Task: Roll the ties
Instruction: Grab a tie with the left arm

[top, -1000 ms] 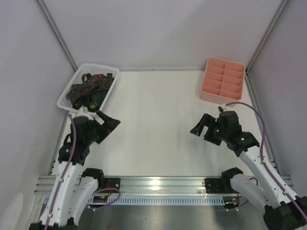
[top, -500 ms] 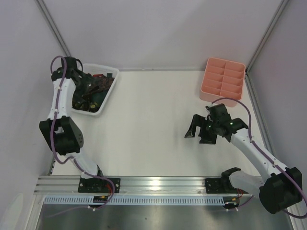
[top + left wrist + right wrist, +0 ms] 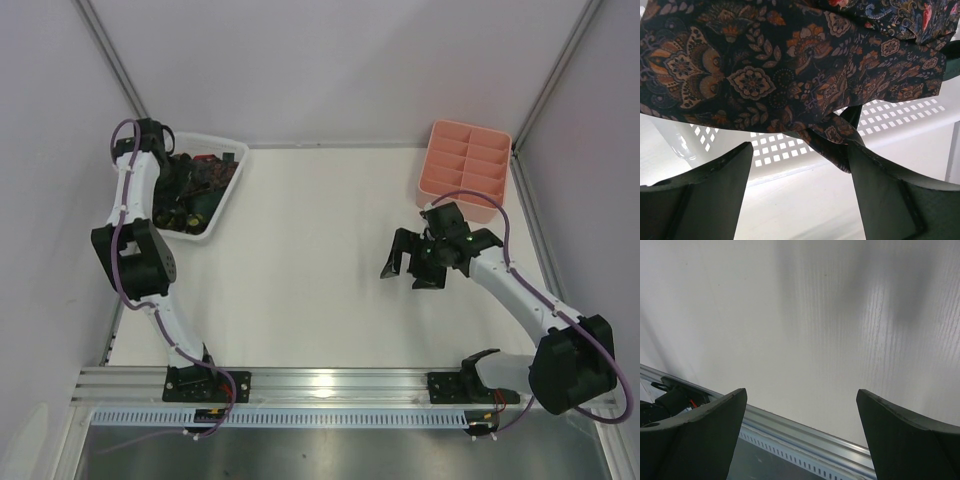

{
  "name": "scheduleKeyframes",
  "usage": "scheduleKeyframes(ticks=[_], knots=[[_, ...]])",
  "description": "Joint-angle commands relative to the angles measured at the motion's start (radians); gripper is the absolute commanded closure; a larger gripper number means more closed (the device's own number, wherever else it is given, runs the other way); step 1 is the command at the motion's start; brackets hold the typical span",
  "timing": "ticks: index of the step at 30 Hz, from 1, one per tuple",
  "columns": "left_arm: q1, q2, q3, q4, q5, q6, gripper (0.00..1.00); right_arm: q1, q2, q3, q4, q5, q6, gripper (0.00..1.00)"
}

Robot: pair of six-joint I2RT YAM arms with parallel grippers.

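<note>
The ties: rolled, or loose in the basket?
Loose: the ties lie crumpled in a heap inside the white basket, none rolled.

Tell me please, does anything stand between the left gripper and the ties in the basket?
Nothing visible does. The left gripper is open at the white basket, and the patterned ties lie directly ahead of its fingers.

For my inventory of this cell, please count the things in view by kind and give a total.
White basket: 1
Pink tray: 1
Robot arms: 2
Ties: heaped in the basket, number cannot be told
Total: 4, ties not counted
</note>
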Motion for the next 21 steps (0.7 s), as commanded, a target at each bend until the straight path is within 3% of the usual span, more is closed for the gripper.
scheduleKeyframes(ticks=[1,7,12,21], knots=[[0.009,0.004,0.049,-0.004,0.025,-0.046,0.18,0.003,0.014,0.043,0.018,0.018,-0.013,0.0],[0.006,-0.05,0.023,0.036,0.044,-0.05,0.2,0.005,0.031,0.042,0.037,-0.001,0.004,0.0],[0.013,-0.187,-0.145,0.17,0.033,-0.058,0.21,0.006,0.028,0.027,0.055,-0.002,0.024,0.0],[0.022,-0.037,-0.042,0.137,0.067,-0.092,0.23,0.013,0.032,0.043,0.061,0.015,0.039,0.0]])
